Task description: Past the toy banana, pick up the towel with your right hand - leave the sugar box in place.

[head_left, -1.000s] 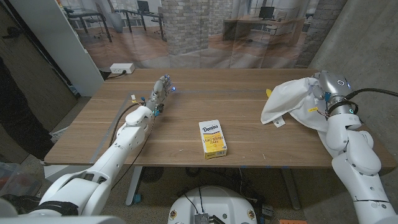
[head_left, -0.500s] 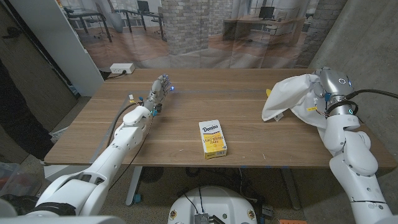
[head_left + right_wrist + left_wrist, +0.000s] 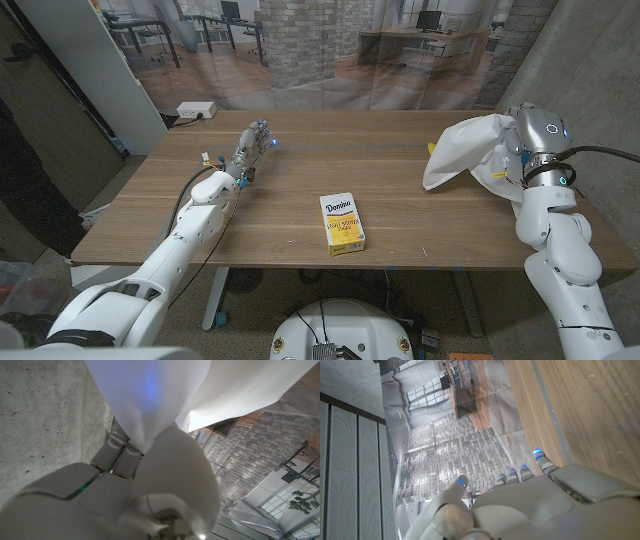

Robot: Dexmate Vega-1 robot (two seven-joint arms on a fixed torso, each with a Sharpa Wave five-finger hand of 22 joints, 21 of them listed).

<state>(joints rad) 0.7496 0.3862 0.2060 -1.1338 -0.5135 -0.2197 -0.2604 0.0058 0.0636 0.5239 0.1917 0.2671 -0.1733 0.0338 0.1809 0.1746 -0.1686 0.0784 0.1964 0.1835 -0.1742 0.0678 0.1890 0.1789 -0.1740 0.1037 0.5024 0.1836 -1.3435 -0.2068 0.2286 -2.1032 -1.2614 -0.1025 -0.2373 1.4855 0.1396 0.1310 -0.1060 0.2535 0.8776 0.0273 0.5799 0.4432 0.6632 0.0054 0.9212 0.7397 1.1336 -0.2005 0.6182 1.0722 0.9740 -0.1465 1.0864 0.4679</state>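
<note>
Your right hand point(image 3: 522, 140) grips the white cloth towel point(image 3: 468, 150), bunched and lifted clear of the wooden table point(image 3: 300, 215) at its far right, where it hangs just in front of a sliver of yellow toy banana point(image 3: 432, 149). The yellow and white Domino sugar box point(image 3: 342, 224) lies flat near the front centre. Your left hand point(image 3: 252, 147) holds nothing, fingers apart, at far left.

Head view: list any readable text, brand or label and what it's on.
"Domino": brand name across the top of the sugar box, lying on the table.
Smaller dark print on the yellow part of the sugar box: too blurred to read.
Towel held up by the right robot hand: no text visible.
Left robot hand: no readable marking.
</note>
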